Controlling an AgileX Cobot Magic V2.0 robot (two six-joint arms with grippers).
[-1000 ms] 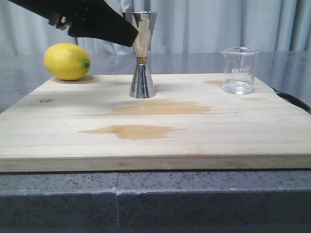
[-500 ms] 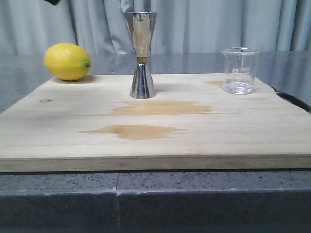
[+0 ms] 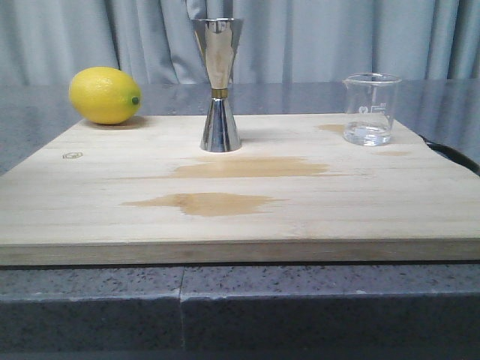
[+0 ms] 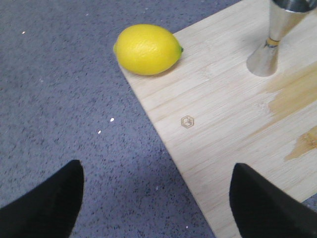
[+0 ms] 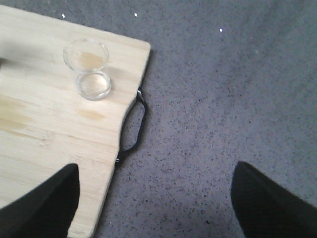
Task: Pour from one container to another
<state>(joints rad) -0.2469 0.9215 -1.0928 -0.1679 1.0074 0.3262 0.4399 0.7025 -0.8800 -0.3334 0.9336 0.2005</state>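
Clearly, nothing was held: the left gripper [image 4: 156, 198] and right gripper [image 5: 153, 198] were spread wide, both empty. Pouring was judged already done. Next, neither the small clear glass beaker [image 3: 370, 109] nor the tall shiny steel jigger would need to be grasped or tipped.

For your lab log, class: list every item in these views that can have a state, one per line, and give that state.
Glass beaker: upright on the board, a little clear liquid at the bottom, not held.
Steel jigger: upright on the board, not held.
Lemon: lying at the board's far left corner.
Wooden board: flat, stained with darker patches.
Left pincer: open, empty.
Right pincer: open, empty.
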